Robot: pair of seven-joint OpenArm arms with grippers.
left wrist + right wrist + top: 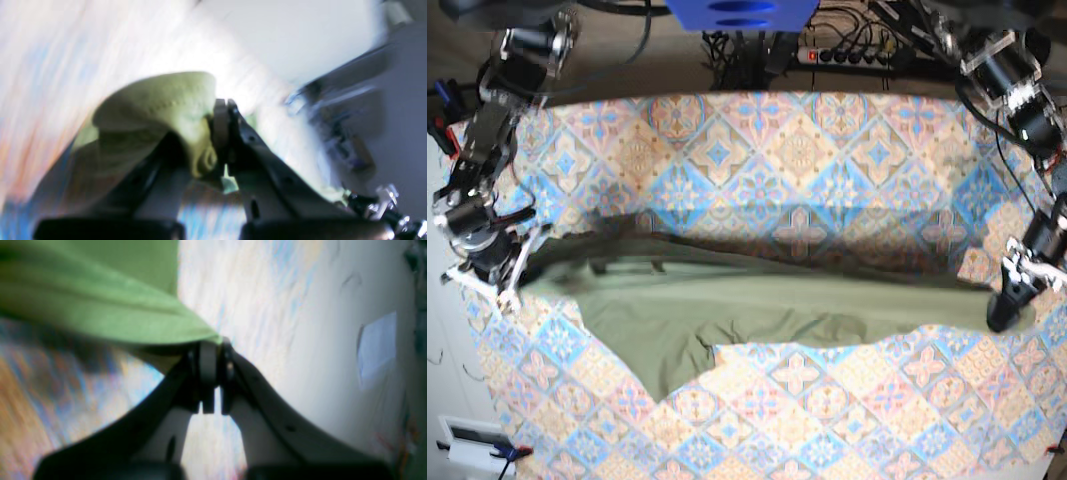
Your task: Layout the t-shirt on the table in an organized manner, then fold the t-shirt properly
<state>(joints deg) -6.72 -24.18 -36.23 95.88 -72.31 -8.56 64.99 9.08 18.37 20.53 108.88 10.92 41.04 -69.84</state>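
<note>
Base: t-shirt point(757, 310) taut, prob. airborne.

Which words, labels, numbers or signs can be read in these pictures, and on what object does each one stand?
None can be read. The t-shirt is plain, with no print. The table cloth shows only floral patterns. Both wrist views are blurred, and the white patch in the right wrist view shows no legible text.

Plain olive-green t-shirt point(757, 305) — blue, pink, beige diamond-tiled table point(827, 150)
</note>
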